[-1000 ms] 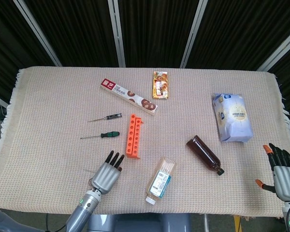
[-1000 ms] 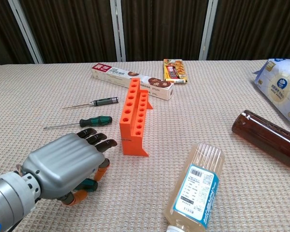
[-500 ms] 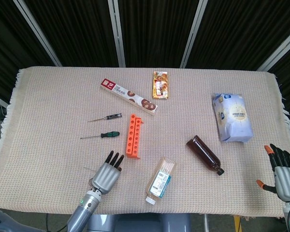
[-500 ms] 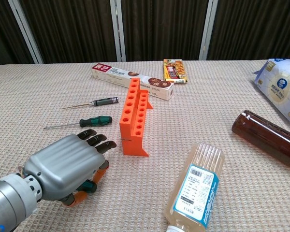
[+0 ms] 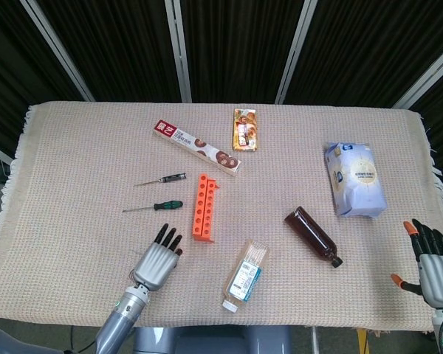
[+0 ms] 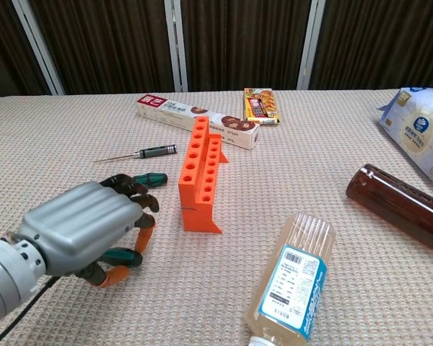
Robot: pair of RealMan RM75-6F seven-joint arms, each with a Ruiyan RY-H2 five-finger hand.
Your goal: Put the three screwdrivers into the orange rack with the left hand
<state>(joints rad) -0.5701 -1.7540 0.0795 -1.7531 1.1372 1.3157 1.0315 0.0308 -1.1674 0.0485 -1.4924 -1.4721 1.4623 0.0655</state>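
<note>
We take the orange rack [image 6: 200, 175] as our landmark: it lies on the woven cloth [image 5: 81, 140] with every hole empty. Left of it, close by, lies the black-handled screwdriver [image 6: 148, 152]; nearer to us, the green-handled screwdriver [image 5: 159, 206] lies just left of the rack. A third screwdriver with a dark green handle [image 6: 120, 255] sits under our left hand [image 6: 83, 231], down-left of the rack (whether the fingers [image 6: 141, 202] actually pinch it we cannot tell; they are curled down around it). Behind the rack lie the red-and-white biscuit box [image 5: 196, 147] and the small snack packet [image 5: 245, 130]. To the rack's right lie the clear bottle [image 6: 292, 285], the brown bottle [image 5: 312, 236] and the blue-white bag [image 5: 354, 178]. Our right hand [image 5: 434, 267] rests far right of the rack, fingers spread, holding nothing
</note>
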